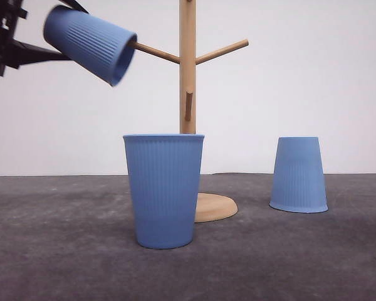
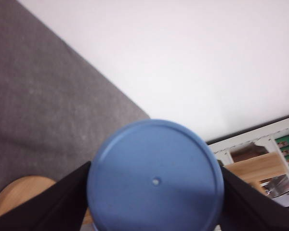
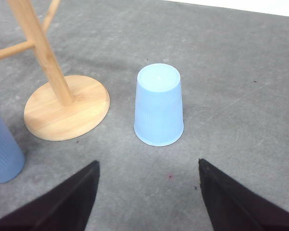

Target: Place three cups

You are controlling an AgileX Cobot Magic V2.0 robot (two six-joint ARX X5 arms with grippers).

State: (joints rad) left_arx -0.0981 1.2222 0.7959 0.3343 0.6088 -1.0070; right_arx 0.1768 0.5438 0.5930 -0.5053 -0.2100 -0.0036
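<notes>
Blue cup (image 1: 91,42) clamped in left hand (image 2: 155,202) — mouth at wooden rack's peg (image 1: 155,52), right hand (image 3: 148,192) spread, empty.

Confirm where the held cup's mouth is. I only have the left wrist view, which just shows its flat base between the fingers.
Observer: In the front view, the tilted light-blue ribbed cup in the left end effector has its mouth at the tip of the wooden rack's left peg. I cannot tell how far in the peg goes.
Operator: Other cups?
Observer: An upright light-blue cup stands on the grey table, in front of the rack's post.
Operator: Third?
Observer: An upside-down light-blue cup sits to the right of the rack's round base. The right end effector hangs open near it, not touching.
</notes>
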